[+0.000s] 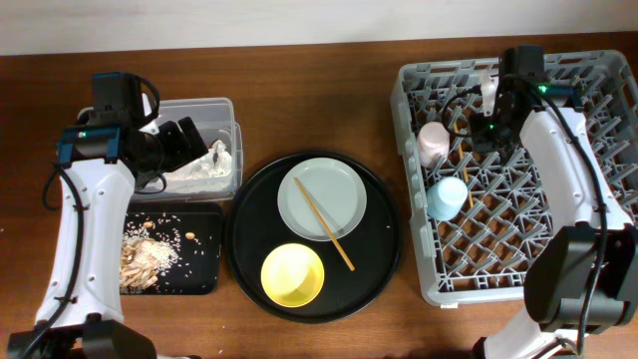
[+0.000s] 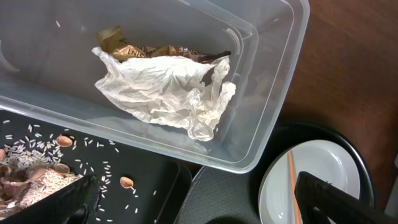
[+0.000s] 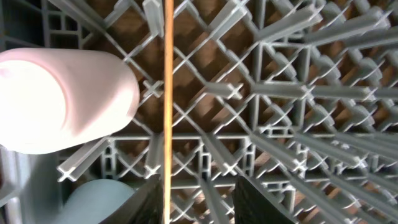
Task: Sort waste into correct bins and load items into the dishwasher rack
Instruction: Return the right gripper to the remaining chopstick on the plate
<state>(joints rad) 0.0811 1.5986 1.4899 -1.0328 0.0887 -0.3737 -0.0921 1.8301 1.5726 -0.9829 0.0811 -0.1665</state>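
Observation:
My left gripper (image 1: 189,140) (image 2: 205,205) is open and empty, high over the clear tub (image 1: 214,108) (image 2: 273,81). The tub holds a crumpled white napkin (image 2: 161,93) and a gold-brown wrapper (image 2: 137,50). Food scraps (image 1: 145,259) (image 2: 31,180) lie in the shallow black tray (image 1: 199,259). My right gripper (image 1: 483,130) (image 3: 199,205) is open over the grey rack (image 1: 608,100) (image 3: 298,93). One chopstick (image 3: 166,93) lies on the rack grid along its left finger. The pink cup (image 1: 434,143) (image 3: 62,99) and blue cup (image 1: 448,196) (image 3: 93,199) sit in the rack.
The large round black tray (image 1: 379,249) holds the pale grey plate (image 1: 334,184) (image 2: 323,162) with the other chopstick (image 1: 324,224) (image 2: 291,180) across it, and the yellow bowl (image 1: 292,274). Brown table runs between tray and rack.

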